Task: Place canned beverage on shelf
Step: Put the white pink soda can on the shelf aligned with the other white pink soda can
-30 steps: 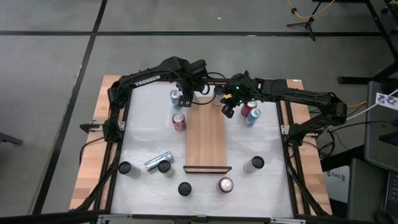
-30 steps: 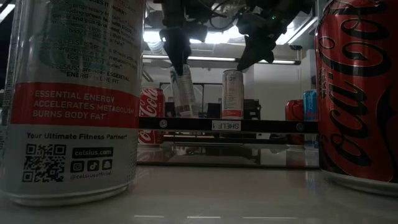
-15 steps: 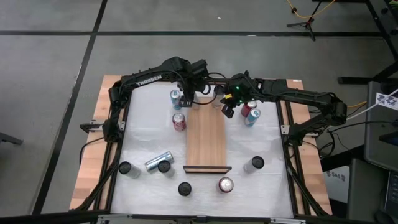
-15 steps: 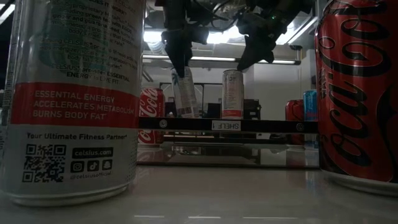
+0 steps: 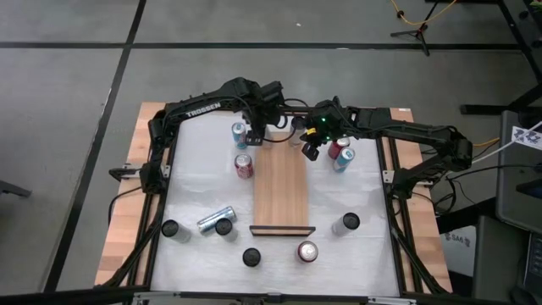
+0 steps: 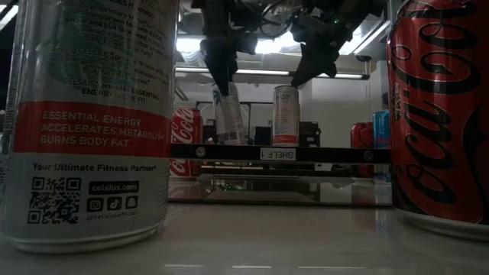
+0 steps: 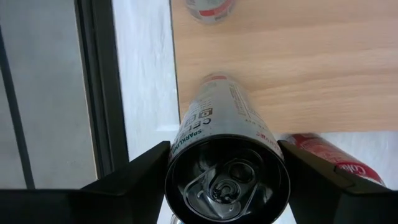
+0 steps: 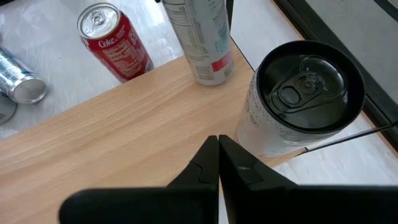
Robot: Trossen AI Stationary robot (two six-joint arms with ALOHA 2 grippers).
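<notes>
White and silver, the slim can [image 7: 221, 124] stands tilted at the far corner of the shelf [image 5: 281, 191], its base on the wood, its top between the left gripper [image 7: 225, 180] fingers, which flank it closely; whether they press it is hard to tell. Beside it on the plank stands a second white can [image 8: 292, 102]. The right gripper [image 8: 218, 163] hovers there, pinched closed, holding nothing. A red cola can [image 5: 244, 165] stands just off the shelf's left edge.
</notes>
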